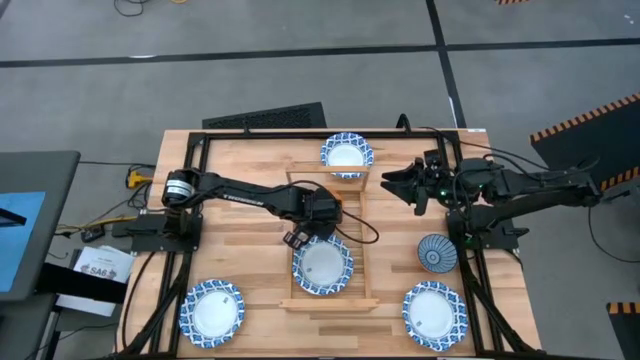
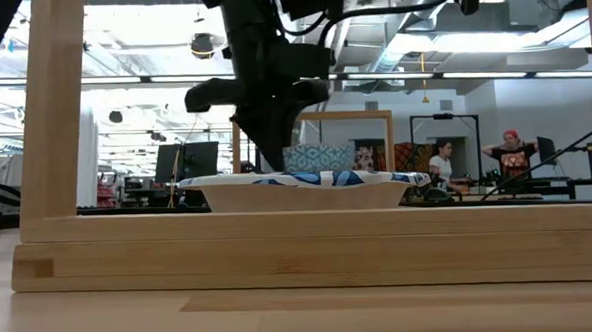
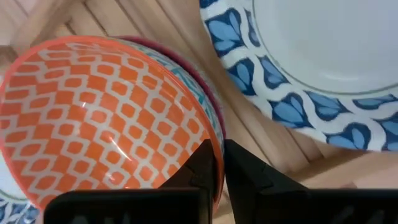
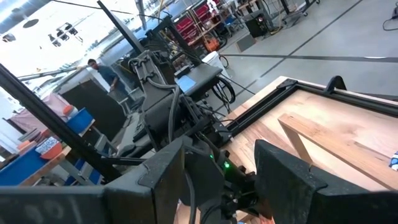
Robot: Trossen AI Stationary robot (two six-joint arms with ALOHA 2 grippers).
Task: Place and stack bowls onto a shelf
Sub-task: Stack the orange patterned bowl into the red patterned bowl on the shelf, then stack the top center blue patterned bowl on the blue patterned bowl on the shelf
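My left gripper (image 3: 221, 177) is over the middle of the slatted wooden shelf (image 1: 362, 230), shut on a small deep orange-and-white patterned bowl (image 3: 93, 118). That bowl has a teal outer wall (image 2: 321, 157) and is hidden under the arm in the high view. Beside it, a wide blue-and-white bowl (image 1: 322, 266) rests on the shelf's near half, and another (image 1: 347, 155) sits at its far end. My right gripper (image 1: 405, 184) waits open above the table, right of the shelf. A small dark-blue bowl (image 1: 437, 253) stands on the table below it. My left gripper pinches the orange bowl by its rim (image 3: 217, 146), one finger (image 3: 200, 167) inside the bowl and the other (image 3: 252, 173) outside against the wall. The fingers come from above. The wide bowl and shelf rim hide the bowl's base, so I cannot tell whether it is lifted.
Two more blue-and-white bowls rest on the table near its near edge, one on the left (image 1: 212, 310) and one on the right (image 1: 435, 313). A black frame (image 1: 260, 132) runs around the tabletop. People stand in the room beyond (image 2: 516, 161).
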